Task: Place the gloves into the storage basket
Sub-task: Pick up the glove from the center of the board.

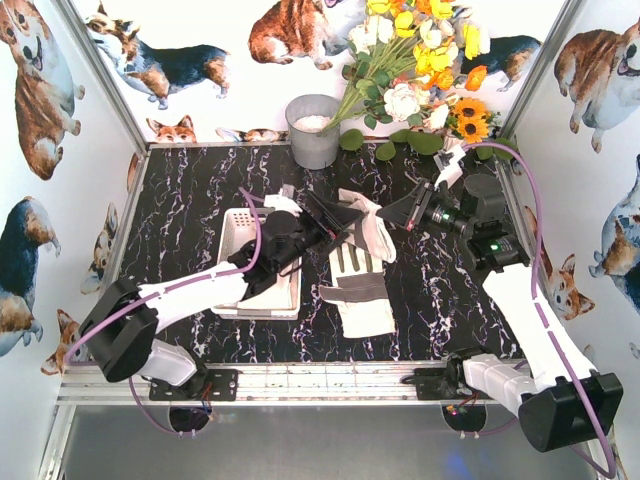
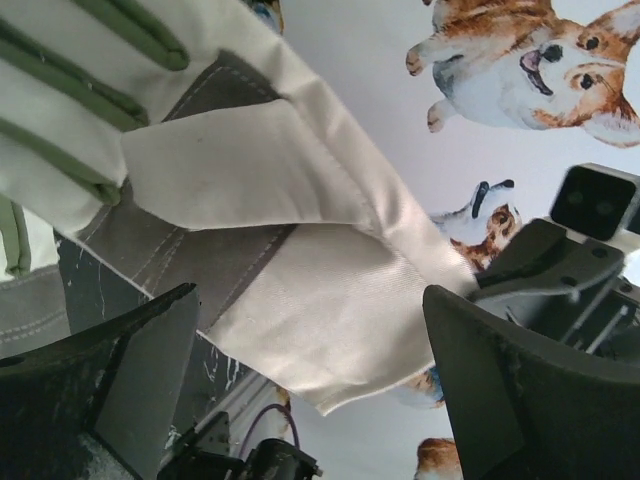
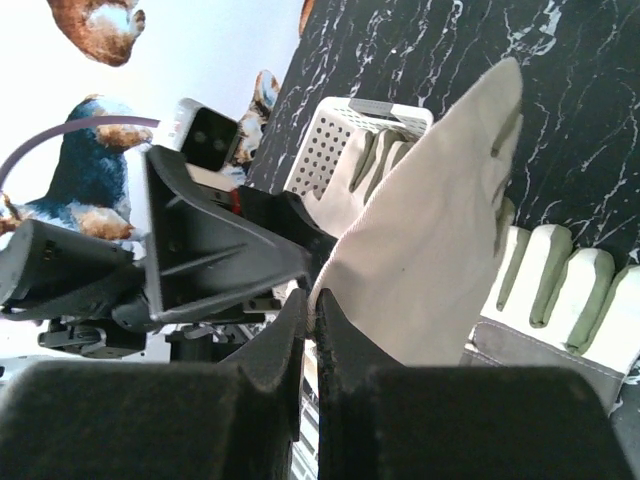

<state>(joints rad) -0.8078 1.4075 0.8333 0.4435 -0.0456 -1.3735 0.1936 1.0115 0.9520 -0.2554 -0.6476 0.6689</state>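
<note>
Handover is taking place above the worktop [image 1: 190, 190]. Basket [image 1: 232, 225] is sitting at the left under the left arm, a stowed glove [image 3: 372, 162] showing inside it. Left claw [image 1: 328, 222] is gaping wide just right of the basket, its jaws standing either side of the raised glove [image 1: 368, 225] without gripping it. Right claw [image 3: 312, 325] is pinching that glove's edge tight. A second glove [image 1: 362, 292] is lying flat beneath them. Next, I judge, the left claw needs to close on the fabric before the right lets go, then swing left over the basket.
</note>
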